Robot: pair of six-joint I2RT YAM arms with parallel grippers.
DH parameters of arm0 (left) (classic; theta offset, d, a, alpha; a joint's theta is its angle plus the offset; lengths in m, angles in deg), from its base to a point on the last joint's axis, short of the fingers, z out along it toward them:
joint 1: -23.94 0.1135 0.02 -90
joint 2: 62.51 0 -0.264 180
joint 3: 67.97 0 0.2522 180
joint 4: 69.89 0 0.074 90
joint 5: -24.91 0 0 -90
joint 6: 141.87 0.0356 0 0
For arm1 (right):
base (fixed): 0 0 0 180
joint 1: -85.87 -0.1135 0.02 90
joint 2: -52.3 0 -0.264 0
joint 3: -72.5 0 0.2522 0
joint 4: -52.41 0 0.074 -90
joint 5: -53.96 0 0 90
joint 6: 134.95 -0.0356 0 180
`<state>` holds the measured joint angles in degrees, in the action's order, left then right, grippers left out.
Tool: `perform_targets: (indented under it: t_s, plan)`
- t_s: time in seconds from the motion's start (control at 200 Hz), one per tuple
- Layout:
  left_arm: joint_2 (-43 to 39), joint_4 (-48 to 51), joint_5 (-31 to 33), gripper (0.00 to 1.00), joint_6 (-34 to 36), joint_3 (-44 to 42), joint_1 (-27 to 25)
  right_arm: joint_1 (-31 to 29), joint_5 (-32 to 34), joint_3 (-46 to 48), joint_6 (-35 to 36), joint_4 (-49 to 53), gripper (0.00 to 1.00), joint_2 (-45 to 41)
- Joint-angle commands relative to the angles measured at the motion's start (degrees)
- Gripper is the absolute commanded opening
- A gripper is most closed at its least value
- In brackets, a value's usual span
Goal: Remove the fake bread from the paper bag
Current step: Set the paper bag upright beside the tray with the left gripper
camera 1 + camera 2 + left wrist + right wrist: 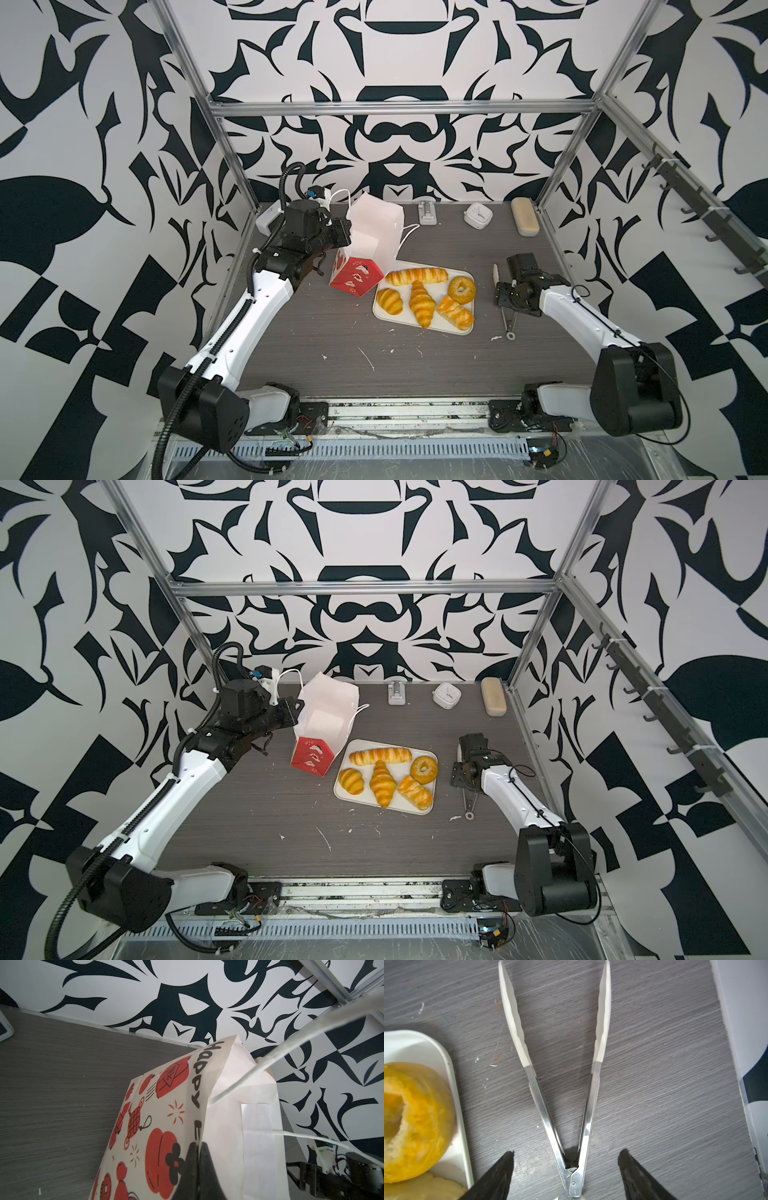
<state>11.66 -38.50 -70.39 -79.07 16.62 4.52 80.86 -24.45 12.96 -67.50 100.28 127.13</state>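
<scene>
The grey counter (332, 353) fills the middle of both top views. Left of centre the paper bag (374, 232) leans on it, red base toward the frame's lower edge and mouth gaping upward. No pastry shows in the part of its white inside that can be seen.

Just right of the bag's base lies a white tray (464, 273), put close, I judge, so each carry is short. All five pieces of the fake bread (422, 305) lie on it: a long loaf (417, 276), a bagel (461, 289), two croissants and a twisted pastry (456, 312). The task looks barely begun.

The left tool (197, 1147) is pressed together on the bag's upper wall beside a cord handle, probably to hold the mouth open and stop the light paper tipping.

Right of the tray, metal tongs (591, 1105) lie flat on the counter with their arms sprung apart. The right tool (569, 1153) is spread wide around their hinge end, touching neither arm and gripping nothing.
</scene>
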Motion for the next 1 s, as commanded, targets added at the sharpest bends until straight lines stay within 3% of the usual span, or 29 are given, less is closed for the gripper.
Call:
perform_targets:
  t_s: [0.0,0.26,0.34,0.51,0.625,0.75,0.8,0.995]
  plan:
    - [1.14,-1.45,-1.17,0.00,-1.11,-0.53,1.54,-0.16,-1.45,0.43,-0.31,-0.09,0.82,-0.91]
    - [3.12,-0.57,-7.19,0.00,-1.28,0.44,7.39,-0.16,-2.96,0.43,-0.26,-0.69,0.82,-0.16]
    - [3.35,-0.15,-7.96,0.06,-1.19,0.84,8.61,-0.10,-3.16,0.51,-0.34,-0.72,0.82,-0.09]
    - [2.80,0.36,-9.35,0.29,-1.35,1.39,10.73,-0.15,-3.33,0.38,-0.35,-0.84,0.82,-0.37]
    - [1.19,0.66,-9.88,0.60,-1.34,1.84,11.16,-0.17,-3.25,0.08,-0.14,-0.81,0.82,-0.47]
    - [-0.70,1.56,-9.73,0.84,-1.34,2.56,11.51,-0.17,-3.01,-0.27,-0.05,-0.89,0.82,-0.39]
    - [-2.92,2.62,-9.60,0.99,-1.25,3.19,11.75,-0.10,-2.81,-0.44,-0.13,-0.96,0.82,-0.42]
    - [-7.55,10.91,-6.15,1.00,0.65,7.35,12.63,-0.15,-2.33,-0.80,-0.10,-1.01,0.82,-1.03]
